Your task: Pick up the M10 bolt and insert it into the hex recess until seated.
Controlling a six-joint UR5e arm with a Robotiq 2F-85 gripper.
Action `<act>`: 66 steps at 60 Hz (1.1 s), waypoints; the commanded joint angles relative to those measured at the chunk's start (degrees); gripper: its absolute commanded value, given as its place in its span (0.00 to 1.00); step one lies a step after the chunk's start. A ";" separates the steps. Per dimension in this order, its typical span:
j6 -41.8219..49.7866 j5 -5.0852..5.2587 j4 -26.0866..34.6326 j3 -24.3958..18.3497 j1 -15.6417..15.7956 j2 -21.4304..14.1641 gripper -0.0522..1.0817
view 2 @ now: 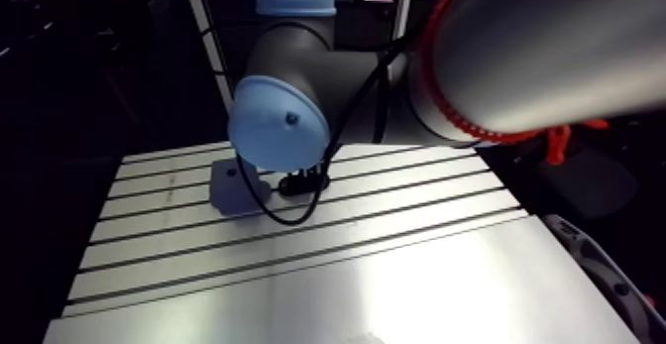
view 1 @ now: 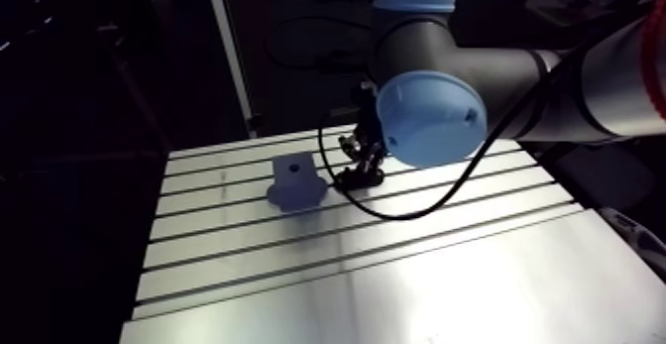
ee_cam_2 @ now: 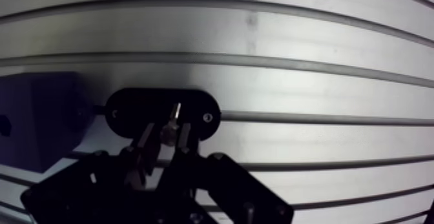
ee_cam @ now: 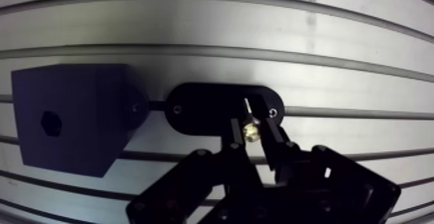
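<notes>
In the wrist view my gripper (ee_cam: 252,124) is open around the M10 bolt (ee_cam: 249,132). Its brass-coloured head sits between the two fingertips and its thin shank points down at a black oval holder (ee_cam: 213,108) on the table. Beside the holder stands a dark block (ee_cam: 77,126) with a small hex recess (ee_cam: 50,121) in its upper face. The block is apart from the fingers. In the arm view the gripper (view 1: 360,172) hangs low over the holder, just right of the pale-looking block (view 1: 295,181).
The slotted aluminium table (view 1: 396,269) runs wide around the block and holder, with long grooves across it. A black cable (view 1: 396,212) loops over the table beside the gripper. The arm's big blue-capped joint (view 1: 431,118) hangs above the table's right side.
</notes>
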 commanded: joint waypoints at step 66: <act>0.15 0.35 0.11 -0.59 -0.12 -1.72 0.71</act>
